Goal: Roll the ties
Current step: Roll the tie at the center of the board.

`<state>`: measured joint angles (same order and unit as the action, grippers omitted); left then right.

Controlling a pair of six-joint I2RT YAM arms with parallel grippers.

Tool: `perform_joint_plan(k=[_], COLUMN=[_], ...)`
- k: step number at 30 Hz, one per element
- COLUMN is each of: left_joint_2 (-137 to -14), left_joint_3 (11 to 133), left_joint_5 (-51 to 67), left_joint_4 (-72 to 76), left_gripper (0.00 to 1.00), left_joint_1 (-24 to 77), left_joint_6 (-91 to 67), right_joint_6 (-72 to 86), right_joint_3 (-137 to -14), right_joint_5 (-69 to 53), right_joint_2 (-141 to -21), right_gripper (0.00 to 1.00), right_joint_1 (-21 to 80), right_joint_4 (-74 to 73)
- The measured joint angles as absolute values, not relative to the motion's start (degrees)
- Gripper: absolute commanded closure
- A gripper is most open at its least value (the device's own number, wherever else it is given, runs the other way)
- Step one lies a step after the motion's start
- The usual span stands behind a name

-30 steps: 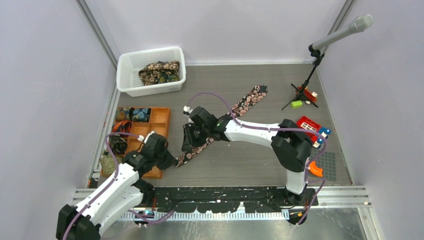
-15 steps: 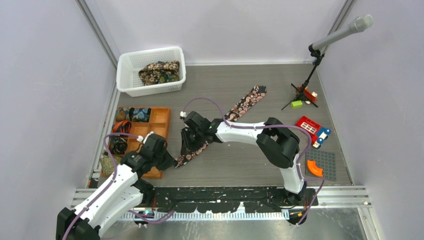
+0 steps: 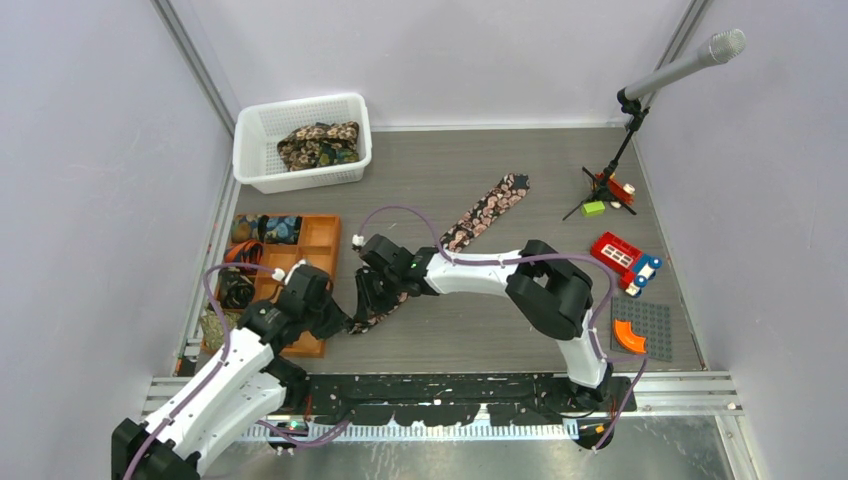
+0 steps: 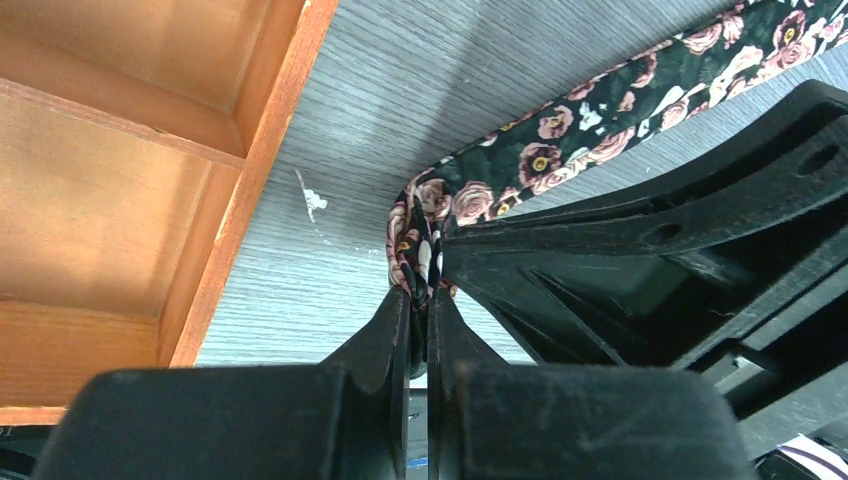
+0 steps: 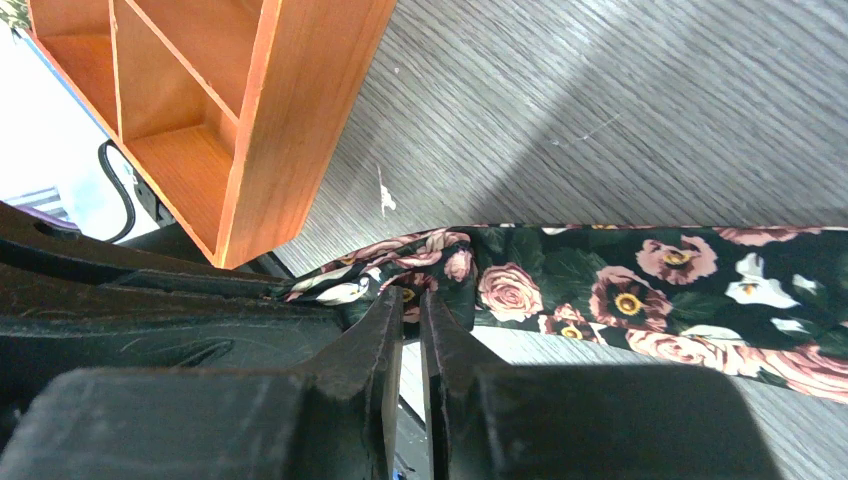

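A black tie with pink-cream flowers [image 3: 490,205] lies diagonally across the grey table, its near end by the orange tray [image 3: 322,238]. My left gripper [image 3: 346,322] is shut on that folded near end, which shows as a bunched loop of tie [image 4: 560,140] just past the gripper [image 4: 420,300]. My right gripper [image 3: 368,303] sits right against the left one. Its jaws [image 5: 412,300] are pinched on the tie [image 5: 620,290] a little further along the edge. More ties [image 3: 318,145] lie in the white basket [image 3: 255,168], and rolled ones [image 3: 265,228] fill tray compartments.
The orange tray's corner [image 5: 300,110] stands close to both grippers, its empty compartments [image 4: 120,200] beside the left fingers. A microphone stand [image 3: 625,140], toy blocks [image 3: 625,258] and a grey baseplate [image 3: 650,330] are at the right.
My right gripper slid left and nearer along the tie, closing on it next to the left gripper. The tie's far end was dragged slightly nearer. The left arm barely moved.
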<state>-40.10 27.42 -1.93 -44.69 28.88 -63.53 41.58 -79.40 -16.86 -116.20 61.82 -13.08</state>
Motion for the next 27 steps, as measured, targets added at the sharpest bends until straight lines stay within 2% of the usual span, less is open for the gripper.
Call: perform_joint_plan(k=[27], left_joint_2=[-47.8], left_joint_3=[31.9], left_joint_5=[-2.5], left_joint_4=[-44.1], left_gripper=[1.0], left_joint_1=[28.9], left_joint_6=[-61.2], right_joint_6=[46.2], right_joint_3=[-79.4], right_joint_5=[-18.4], right_joint_2=[-120.0], right_gripper=[0.83], right_joint_1=[62.2], right_joint_4=[-6.7])
